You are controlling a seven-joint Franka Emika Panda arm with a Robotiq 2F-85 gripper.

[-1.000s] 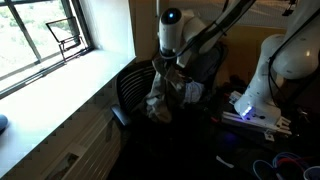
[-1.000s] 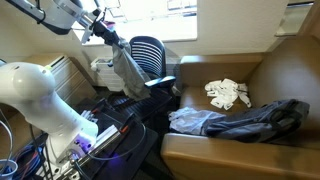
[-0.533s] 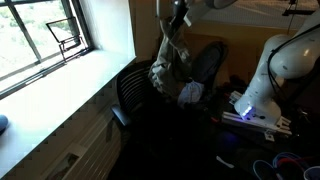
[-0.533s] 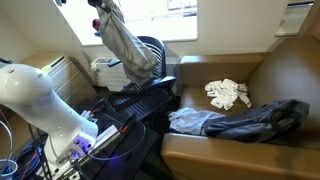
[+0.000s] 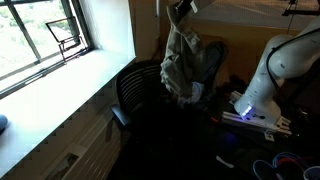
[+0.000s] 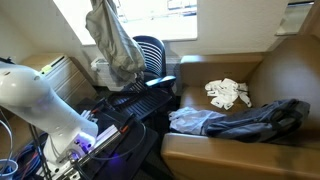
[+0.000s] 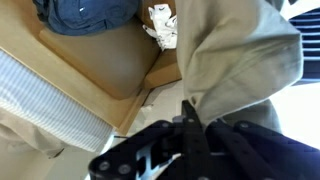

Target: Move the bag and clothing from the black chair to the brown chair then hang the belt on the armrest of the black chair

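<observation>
Our tool [image 7: 190, 115] pinches the top of the tan clothing [image 5: 180, 62], which hangs straight down under the tool. The black chair [image 6: 152, 52] sits below the tool. The brown chair [image 6: 265, 70] stands off to the tool's side.

Readable text: none found.
The clothing [image 5: 180, 65], brown chair [image 6: 285, 75] and white robot base [image 5: 262, 85] show plain surfaces, no lettering; the pale bundle [image 6: 227, 93] on the brown chair's seat is too blurred to tell.
</observation>
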